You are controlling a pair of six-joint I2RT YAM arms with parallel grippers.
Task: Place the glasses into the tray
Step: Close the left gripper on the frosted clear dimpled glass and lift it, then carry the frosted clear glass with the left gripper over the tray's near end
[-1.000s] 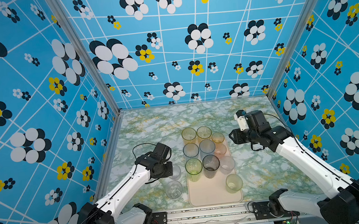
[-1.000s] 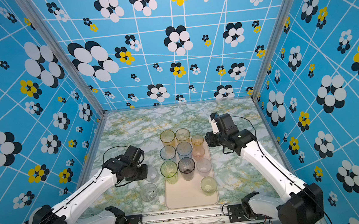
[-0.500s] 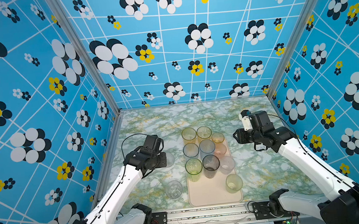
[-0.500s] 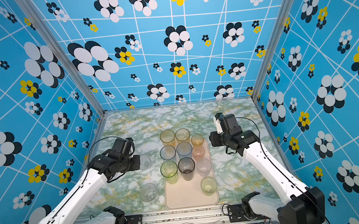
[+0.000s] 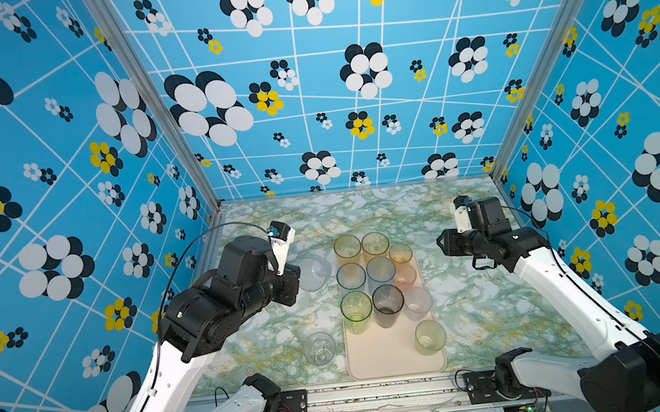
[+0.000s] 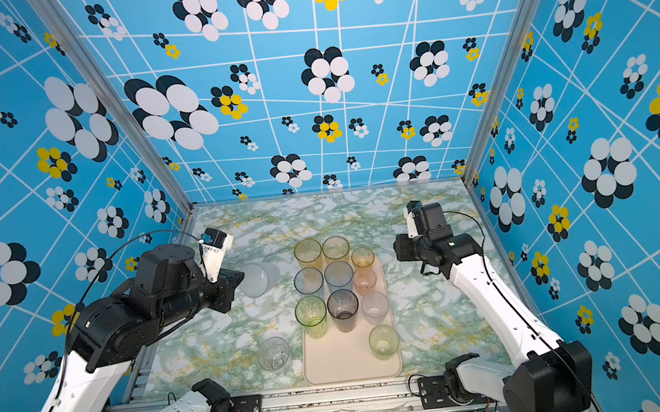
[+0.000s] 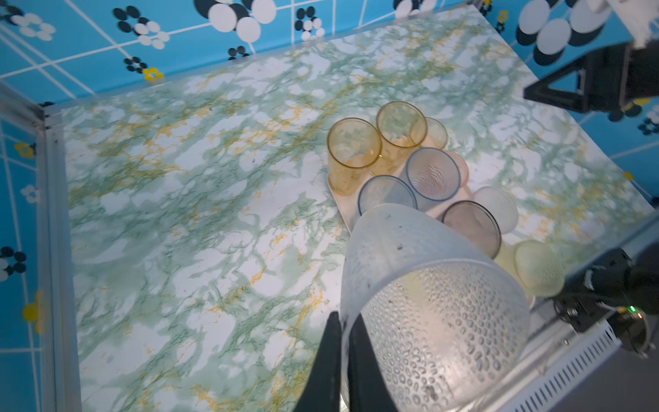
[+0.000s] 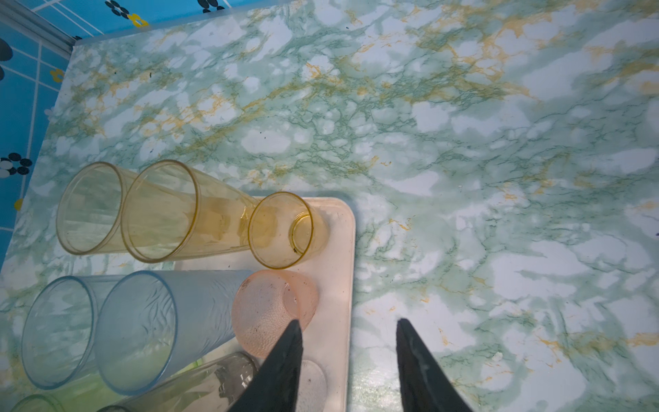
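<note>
My left gripper [image 7: 344, 315] is shut on the rim of a frosted dimpled tumbler [image 7: 428, 303]. It holds that tumbler [image 5: 313, 273] tilted in the air, left of the tray [image 5: 381, 356]. The pale cream-pink tray carries several glasses: tall amber [image 5: 347, 249], blue [image 5: 380, 270], green [image 5: 357, 310], smoky grey [image 5: 388, 309] and short ones [image 5: 430, 336]. A clear tumbler [image 5: 320, 348] stands on the table just left of the tray's front. My right gripper [image 8: 347, 323] is open and empty above the bare table, right of the tray.
The marble-patterned table [image 5: 476, 304] is closed in by blue flowered walls on the left, back and right. An aluminium rail with both arm bases [image 5: 282, 404] runs along the front edge. Bare table lies right of the tray and at the back.
My left gripper has lifted the frosted tumbler off the table and carried it up and a little toward the back. The right gripper drifted slightly right, away from the glasses.
</note>
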